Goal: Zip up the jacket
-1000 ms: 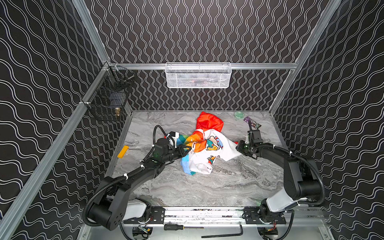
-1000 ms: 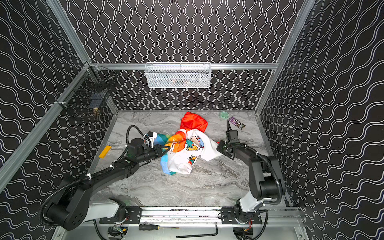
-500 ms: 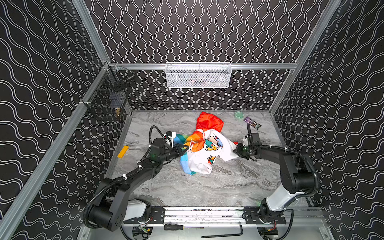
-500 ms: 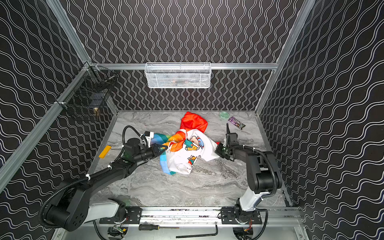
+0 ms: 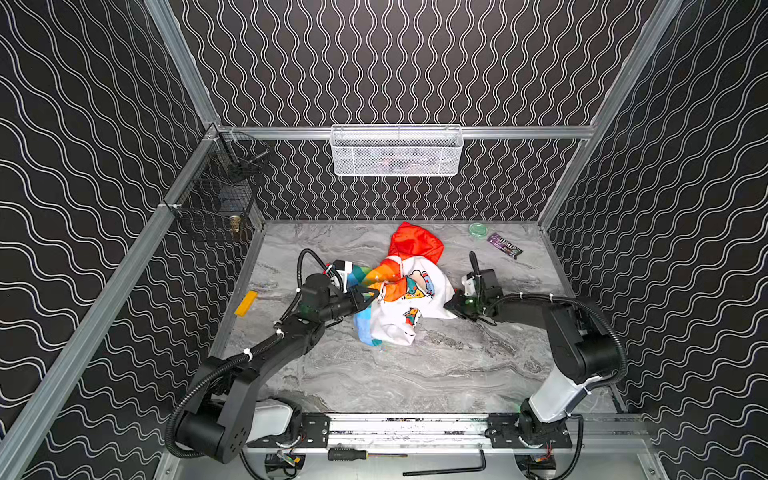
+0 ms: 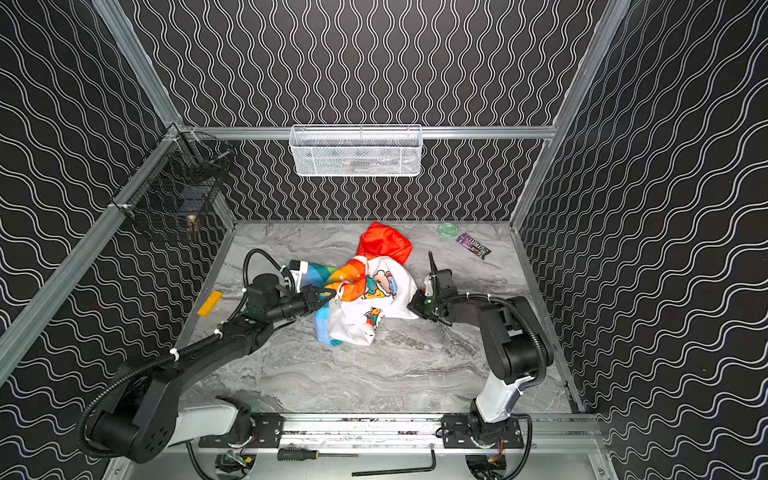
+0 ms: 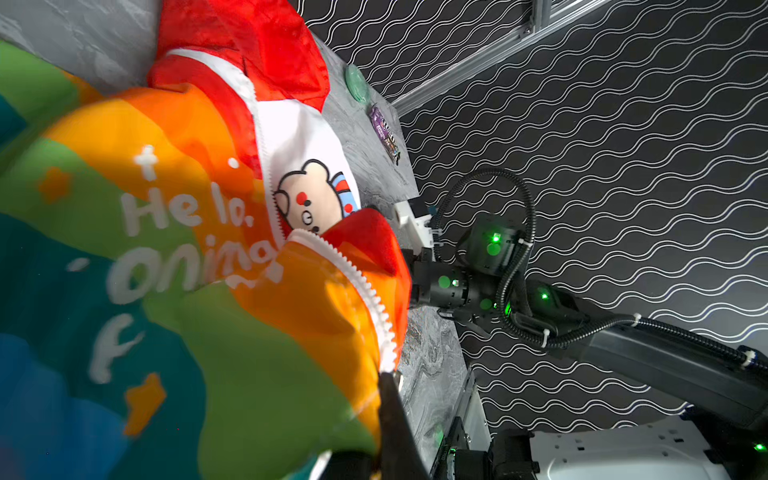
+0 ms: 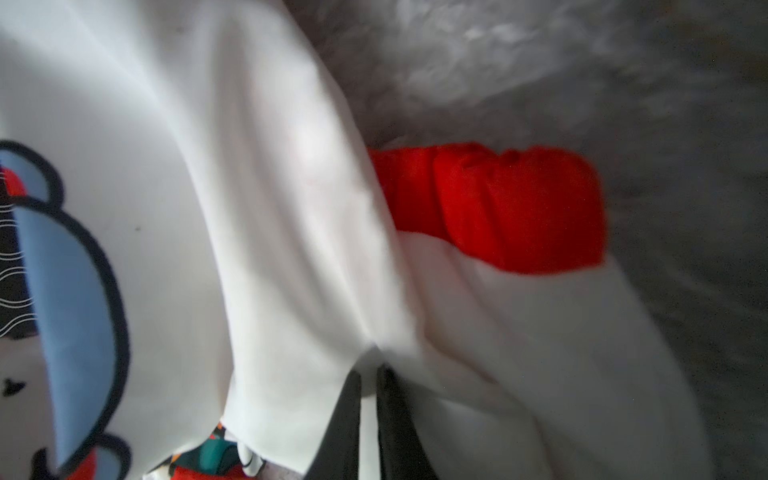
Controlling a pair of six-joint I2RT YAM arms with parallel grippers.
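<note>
Jacket [image 5: 430, 300]: left fingers [image 7: 390, 415] pinch the zip edge [image 7: 365, 291], right fingers [image 8: 345, 419] clamp white fabric [image 8: 291, 208], presumably to spread it.

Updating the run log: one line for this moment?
jacket: crumpled, unzipped | left tool: shut on jacket | right tool: shut on jacket

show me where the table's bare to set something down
Widest: the table between jacket and front rail. Smaller: back left, between wire basket and red hood. Crowded: around the jacket, and by the green lid and purple wrapper.
</note>
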